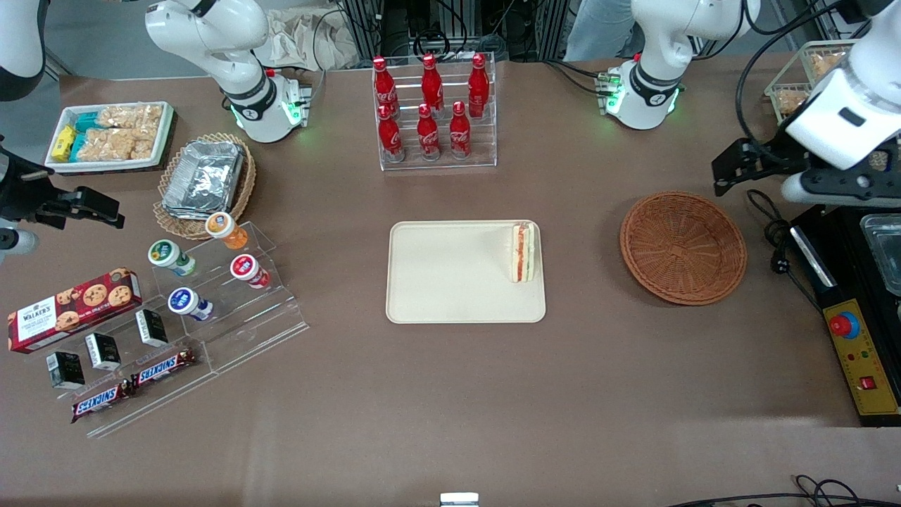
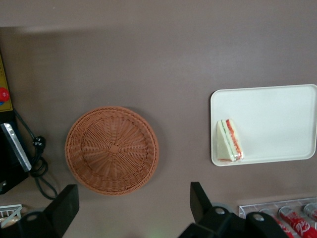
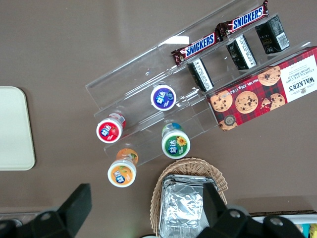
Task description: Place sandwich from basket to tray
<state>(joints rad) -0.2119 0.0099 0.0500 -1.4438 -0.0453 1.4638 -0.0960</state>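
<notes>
brown and matte, the bench (image 1: pixel 450 394) carries everything you see. your one sandwich (image 1: pixel 522 251) is on the tray (image 1: pixel 450 282), at the tray edge that faces the basket (image 1: pixel 683 248) and near the tray corner farther from the front camera. its long axis runs along that short edge; the striped cut face of red, orange and green layers looks up, and the pale bread side faces the basket. from the left wrist camera the wedge (image 2: pixel 229 141) narrows to a point at one end and is widest at the tray's rim.

the tray is smooth cream plastic, rectangular, with rounded corners and a low rim. the basket is round, shallow, reddish-brown woven wicker, with nothing in it, well apart from the tray toward the working arm's end of the bench.

your gripper (image 2: pixel 133 208) is held high above the bench near the basket, toward the working arm's end, its two dark fingers (image 2: pixel 64 206) spread wide with nothing between them.

count also six red bottles (image 1: pixel 429 105) in a clear rack, four small round-lidded cups (image 1: pixel 204 264) on clear acrylic steps, two snickers bars (image 1: pixel 134 384), and one tan wicker basket (image 1: pixel 204 186) of foil containers.
</notes>
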